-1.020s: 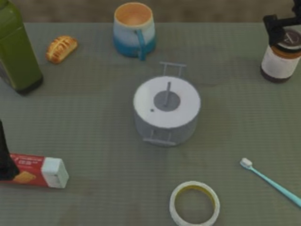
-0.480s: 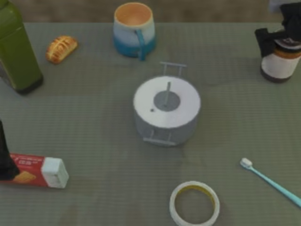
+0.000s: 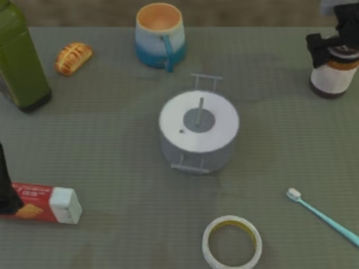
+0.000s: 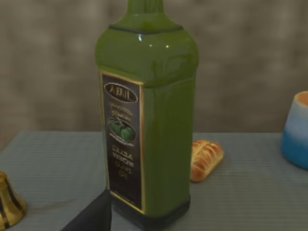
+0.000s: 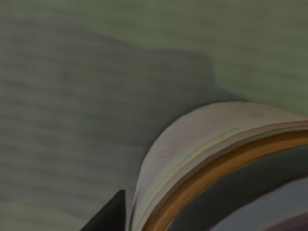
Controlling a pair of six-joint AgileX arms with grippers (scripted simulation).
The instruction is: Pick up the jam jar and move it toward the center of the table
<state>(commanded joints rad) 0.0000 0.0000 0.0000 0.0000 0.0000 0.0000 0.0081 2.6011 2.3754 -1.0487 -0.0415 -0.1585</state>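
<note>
One gripper works: the right gripper (image 3: 335, 45) sits over the jam jar (image 3: 332, 75) at the table's (image 3: 112, 140) far right edge; whether it has clamped cannot be told. It should grip firmly below the lid, then lift straight, clear of the round white device (image 3: 198, 130); left arm parked

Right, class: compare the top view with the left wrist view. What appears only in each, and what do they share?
Only the top view shows the jam jar at the table's far right with the right gripper over its lid, the white round device, tape roll, toothbrush and red box. Only the left wrist view shows the green bottle's label and a brass-coloured object. Both show the green bottle, bread roll, blue-and-white mug and table.
</note>
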